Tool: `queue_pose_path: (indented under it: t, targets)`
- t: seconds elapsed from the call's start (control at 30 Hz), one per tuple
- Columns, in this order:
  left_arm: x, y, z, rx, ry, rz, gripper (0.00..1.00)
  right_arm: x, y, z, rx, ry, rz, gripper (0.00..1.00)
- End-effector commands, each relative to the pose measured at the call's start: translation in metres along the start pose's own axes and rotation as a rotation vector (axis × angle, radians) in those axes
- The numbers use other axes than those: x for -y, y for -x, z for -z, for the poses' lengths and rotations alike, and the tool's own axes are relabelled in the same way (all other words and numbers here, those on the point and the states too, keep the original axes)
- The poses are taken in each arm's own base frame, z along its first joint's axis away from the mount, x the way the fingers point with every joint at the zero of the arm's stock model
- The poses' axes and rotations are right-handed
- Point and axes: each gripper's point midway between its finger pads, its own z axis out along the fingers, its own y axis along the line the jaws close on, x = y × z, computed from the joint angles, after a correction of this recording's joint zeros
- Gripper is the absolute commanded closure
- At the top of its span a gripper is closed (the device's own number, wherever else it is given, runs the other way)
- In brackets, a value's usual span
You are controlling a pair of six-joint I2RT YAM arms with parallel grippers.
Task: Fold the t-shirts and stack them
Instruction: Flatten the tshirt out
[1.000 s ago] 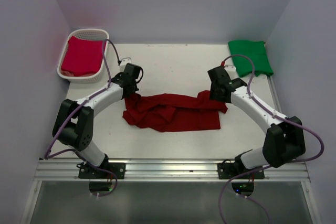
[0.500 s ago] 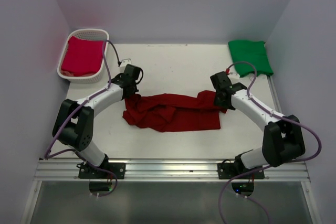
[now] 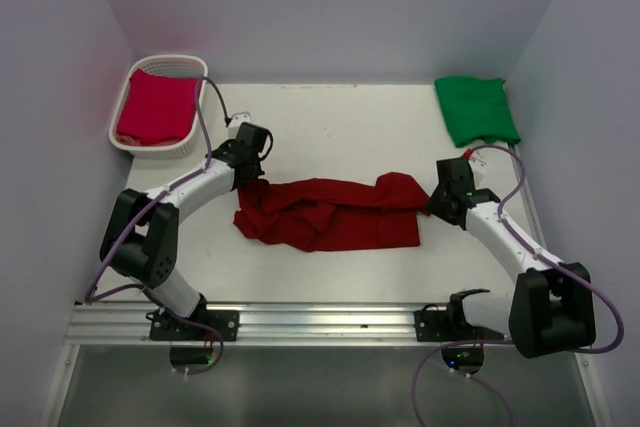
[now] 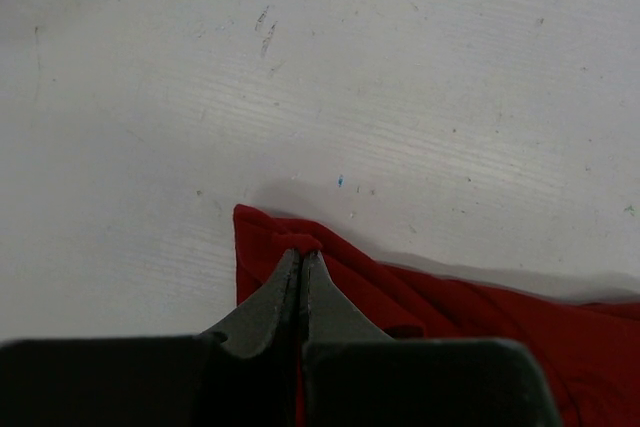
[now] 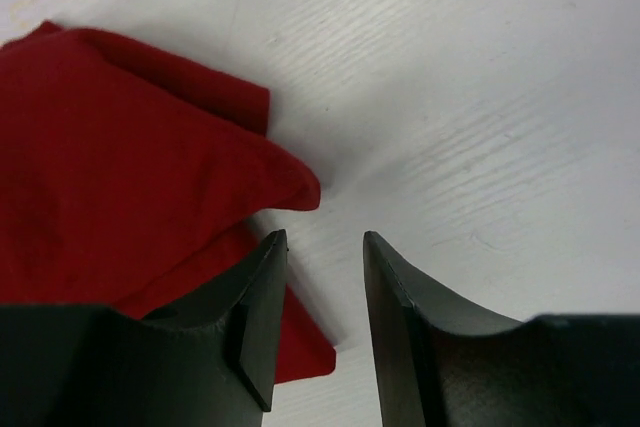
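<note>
We have the maroon tee crumpled on the bench, unfolded. Our left jaws pinch its left corner; the right jaws stand parted and empty just beside its right end. The green tee looks folded; the crimson tee sits in the basket. Most remains.

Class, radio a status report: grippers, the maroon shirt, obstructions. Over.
Left gripper shut on maroon t-shirt corner. Right gripper open, empty, beside its right edge. Shirt crumpled, not folded. No obstruction seen.
</note>
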Motion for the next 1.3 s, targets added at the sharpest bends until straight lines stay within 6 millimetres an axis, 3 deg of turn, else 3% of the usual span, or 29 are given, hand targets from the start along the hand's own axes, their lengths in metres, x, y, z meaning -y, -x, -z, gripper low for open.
queue_pose_path:
  t: [0.0,0.13,0.3,0.53,0.83,1.27]
  targets:
    - [0.006,0.016,0.004,0.05,-0.033,0.035,1.0,-0.03,-0.004,-0.002,-0.062,0.149,0.085,0.59]
    - [0.006,0.015,0.004,0.047,-0.031,0.034,1.0,-0.02,-0.013,-0.007,-0.087,0.116,0.147,0.53]
    - [0.008,0.015,0.003,0.047,-0.038,0.036,1.0,-0.01,-0.013,-0.011,-0.078,0.071,0.17,0.55]
    - [0.009,0.013,0.001,0.038,-0.042,0.035,1.0,-0.012,-0.005,-0.018,-0.068,0.036,0.171,0.58]
    - [0.008,0.013,0.001,0.041,-0.035,0.034,1.0,-0.025,0.0,-0.039,-0.067,0.035,0.165,0.6]
    - [0.007,0.015,0.003,0.045,-0.037,0.032,1.0,-0.039,0.028,-0.051,0.01,0.015,0.149,0.65]
